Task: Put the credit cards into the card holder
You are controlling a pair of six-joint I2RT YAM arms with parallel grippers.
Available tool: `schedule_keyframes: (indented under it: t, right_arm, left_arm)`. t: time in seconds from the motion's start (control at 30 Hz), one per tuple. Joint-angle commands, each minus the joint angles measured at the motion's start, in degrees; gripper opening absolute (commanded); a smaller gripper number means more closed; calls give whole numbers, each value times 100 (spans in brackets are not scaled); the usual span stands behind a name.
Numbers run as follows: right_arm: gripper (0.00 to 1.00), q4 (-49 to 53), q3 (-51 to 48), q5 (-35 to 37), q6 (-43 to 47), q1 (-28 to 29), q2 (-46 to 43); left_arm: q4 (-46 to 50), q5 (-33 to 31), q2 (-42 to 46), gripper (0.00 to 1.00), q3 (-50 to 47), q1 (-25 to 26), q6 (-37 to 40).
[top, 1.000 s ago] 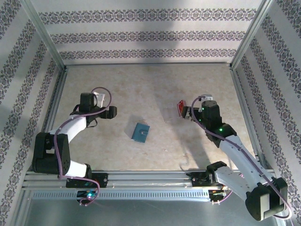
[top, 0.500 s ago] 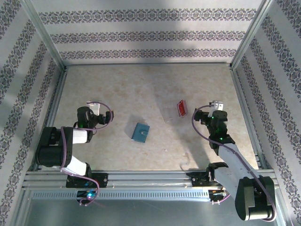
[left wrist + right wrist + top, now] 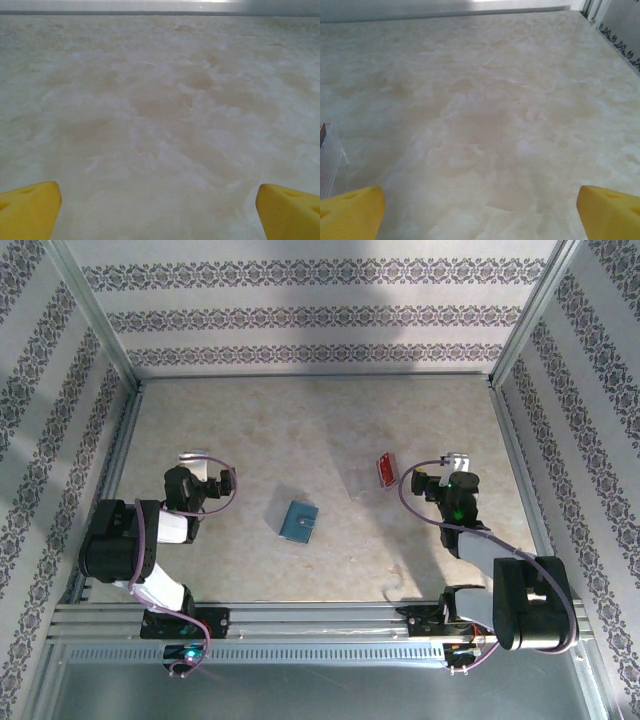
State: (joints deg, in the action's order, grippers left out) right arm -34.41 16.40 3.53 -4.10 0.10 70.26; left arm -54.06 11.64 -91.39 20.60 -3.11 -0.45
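holder point(image 3: 298, 521) teal, flat rectangle | red card point(image 3: 385, 470) thin | clear stand holding it | surface point(image 3: 300, 420) marbled beige | left pincer point(image 3: 159, 210), right pincer point(image 3: 480, 210) apart, empty

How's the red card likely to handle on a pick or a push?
The red card appears to sit propped up in a clear stand on the smooth table, so a push probably moves the stand with it. It looks thin, with a raised edge, so pinching it from above is likely possible. Probably light.

A pale marbled tabletop point(image 3: 300, 420) lies between patterned wallpaper panels point(image 3: 320, 310) and metal rails point(image 3: 320, 618).
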Motion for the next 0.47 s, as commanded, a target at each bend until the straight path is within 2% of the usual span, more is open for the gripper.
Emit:
schedule_keyframes:
  t: [0.0,0.3,0.43]
  right_arm:
    - [98,-496,179,-193,84,-71,125]
    - [98,-566,105,-300,89,-71,67]
    - [98,-634,40,-345,95,-71,17]
  left_arm:
    - [-355,-83,-19,99,5,-58,-77]
    - [-291,-17,-17,99,40,-58,-43]
    - [-615,22,-28,99,-131,-57,-52]
